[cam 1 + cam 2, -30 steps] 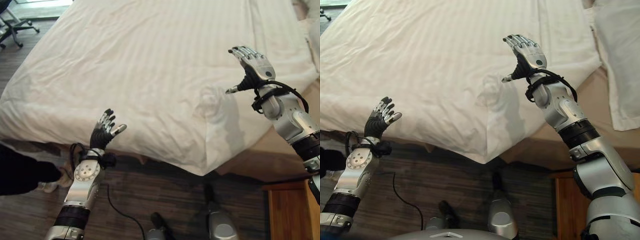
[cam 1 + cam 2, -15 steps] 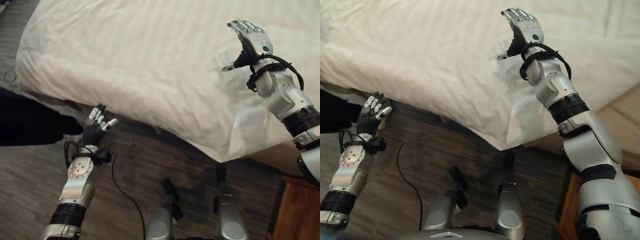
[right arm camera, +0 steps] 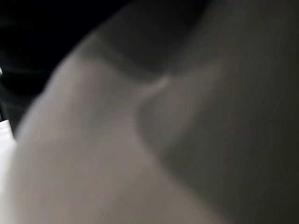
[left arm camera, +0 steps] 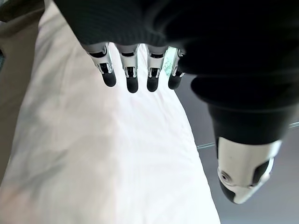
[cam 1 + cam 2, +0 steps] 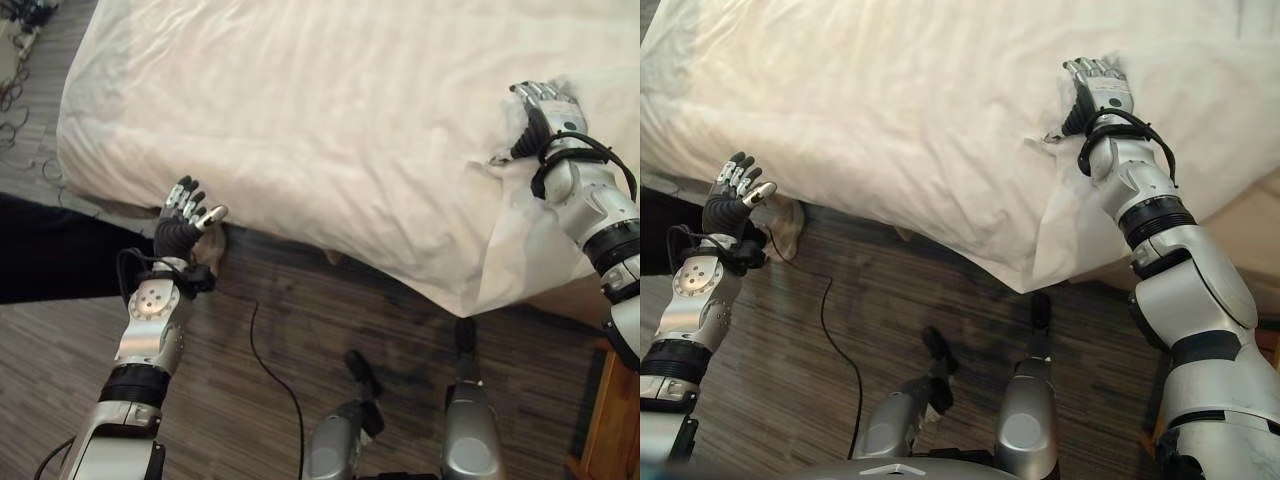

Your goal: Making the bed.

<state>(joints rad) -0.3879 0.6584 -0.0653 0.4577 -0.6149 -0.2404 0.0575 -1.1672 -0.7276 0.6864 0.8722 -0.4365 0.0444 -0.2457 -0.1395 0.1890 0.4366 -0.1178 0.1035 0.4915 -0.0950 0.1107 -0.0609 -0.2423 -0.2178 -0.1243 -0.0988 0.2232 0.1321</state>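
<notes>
Our right hand (image 5: 548, 112) has dropped onto the white duvet (image 5: 330, 120), fingers buried, grip unclear; our left hand (image 5: 183, 222) hovers open, so smoothing begins.

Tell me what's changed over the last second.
The right hand has come down from above the white duvet and now presses into it near the corner, denting the cloth. The left hand stayed open by the bed's edge, holding nothing. The camera shifted too.

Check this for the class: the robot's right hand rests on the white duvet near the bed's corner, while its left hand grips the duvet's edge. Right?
Not quite. The left hand grips nothing: it hangs open beside the bed, its fingers relaxed, as the left wrist view and the left eye view show. The right hand does rest on the white duvet near the corner.
</notes>
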